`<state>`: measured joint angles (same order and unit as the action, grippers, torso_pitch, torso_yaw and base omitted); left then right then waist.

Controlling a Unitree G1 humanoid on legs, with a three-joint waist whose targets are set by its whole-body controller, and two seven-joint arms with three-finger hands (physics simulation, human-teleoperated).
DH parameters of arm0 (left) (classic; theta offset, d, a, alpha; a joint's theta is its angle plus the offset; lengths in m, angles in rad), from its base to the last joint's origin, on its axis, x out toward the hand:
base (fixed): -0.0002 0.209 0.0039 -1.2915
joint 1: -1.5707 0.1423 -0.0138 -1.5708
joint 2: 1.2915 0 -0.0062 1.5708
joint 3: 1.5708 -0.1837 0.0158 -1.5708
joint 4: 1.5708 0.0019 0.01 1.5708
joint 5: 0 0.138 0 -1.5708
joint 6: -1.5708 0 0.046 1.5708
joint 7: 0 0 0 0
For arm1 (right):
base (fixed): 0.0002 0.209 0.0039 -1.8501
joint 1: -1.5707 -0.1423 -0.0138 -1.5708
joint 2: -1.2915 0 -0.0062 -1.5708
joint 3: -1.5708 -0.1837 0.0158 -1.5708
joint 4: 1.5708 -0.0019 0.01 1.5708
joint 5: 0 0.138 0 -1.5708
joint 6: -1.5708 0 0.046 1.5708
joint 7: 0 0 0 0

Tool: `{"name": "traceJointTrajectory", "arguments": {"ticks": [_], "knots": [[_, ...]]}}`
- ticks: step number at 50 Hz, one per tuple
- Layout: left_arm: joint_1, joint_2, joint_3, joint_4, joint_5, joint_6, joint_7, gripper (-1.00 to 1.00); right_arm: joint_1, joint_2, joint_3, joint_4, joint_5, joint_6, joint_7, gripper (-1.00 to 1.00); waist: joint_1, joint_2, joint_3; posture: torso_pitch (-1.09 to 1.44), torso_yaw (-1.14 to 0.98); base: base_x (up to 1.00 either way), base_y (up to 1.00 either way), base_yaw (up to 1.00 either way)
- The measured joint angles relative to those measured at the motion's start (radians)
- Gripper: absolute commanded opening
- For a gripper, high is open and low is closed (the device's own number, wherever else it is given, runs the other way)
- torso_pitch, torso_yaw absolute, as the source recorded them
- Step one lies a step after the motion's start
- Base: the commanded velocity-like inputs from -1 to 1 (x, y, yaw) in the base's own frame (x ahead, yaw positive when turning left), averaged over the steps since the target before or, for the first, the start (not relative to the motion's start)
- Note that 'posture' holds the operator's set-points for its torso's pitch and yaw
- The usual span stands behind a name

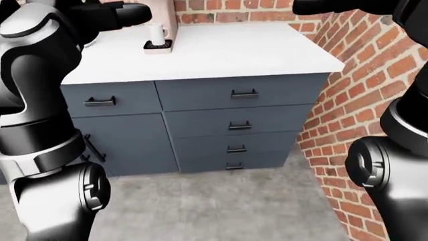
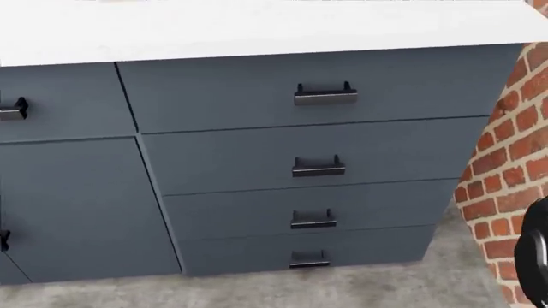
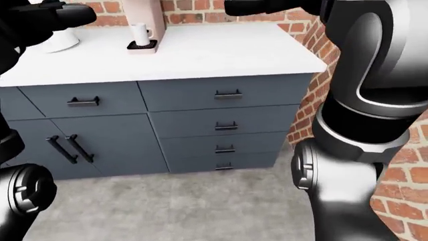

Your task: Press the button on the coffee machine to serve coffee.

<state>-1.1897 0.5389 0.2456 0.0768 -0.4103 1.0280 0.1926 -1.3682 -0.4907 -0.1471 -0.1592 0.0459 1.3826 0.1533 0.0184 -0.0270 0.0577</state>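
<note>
The coffee machine (image 1: 159, 12) is a pale pink body at the top of the left-eye view, cut off by the frame, and its button does not show. A white cup (image 1: 157, 32) stands on its black drip tray (image 1: 158, 46). My left hand (image 1: 130, 13) is a black shape raised just left of the machine, level with its body. My right hand (image 3: 257, 6) is raised at the top of the right-eye view, to the right of the machine and apart from it. The fingers of both hands are too dark to read.
The machine stands on a white counter (image 1: 241, 50) over grey drawers (image 1: 244, 94) with black handles and cabinet doors (image 3: 100, 145). A white object (image 3: 56, 41) sits on the counter left of the machine. A brick wall (image 1: 361, 75) closes the right side. The floor is grey.
</note>
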Motion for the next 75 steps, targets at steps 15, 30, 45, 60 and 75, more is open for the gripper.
{"name": "traceJointTrajectory", "arguments": {"ticks": [15,30,45,60,75], "knots": [[-0.002,-0.002,-0.004,-0.006,-0.017,-0.006,0.000,1.00,0.014,0.002,-0.016,-0.018,-0.027,0.002,0.000,1.00,-0.034,0.113,-0.008,0.00,0.00,0.22,0.00,0.00],[0.018,-0.002,0.000,-0.002,-0.028,-0.001,0.012,1.00,0.014,0.017,-0.008,-0.006,-0.031,-0.003,-0.001,1.00,-0.023,0.008,-0.009,0.00,0.00,0.07,0.05,0.00],[0.024,0.012,0.012,0.005,-0.031,0.000,0.014,1.00,0.000,0.029,0.009,0.019,-0.033,-0.004,0.005,1.00,-0.012,0.083,-0.009,0.00,0.00,0.01,0.12,0.00],[0.005,0.002,-0.019,0.027,-0.042,0.002,0.004,1.00,0.017,0.022,-0.016,0.014,-0.047,0.005,-0.001,1.00,-0.031,-0.008,-0.018,0.00,0.00,0.00,0.19,0.00],[0.017,0.023,0.014,0.034,-0.034,-0.004,0.018,1.00,0.005,0.050,0.015,0.021,-0.030,0.003,0.001,1.00,-0.022,0.083,-0.006,0.00,0.00,0.00,0.31,0.00]]}}
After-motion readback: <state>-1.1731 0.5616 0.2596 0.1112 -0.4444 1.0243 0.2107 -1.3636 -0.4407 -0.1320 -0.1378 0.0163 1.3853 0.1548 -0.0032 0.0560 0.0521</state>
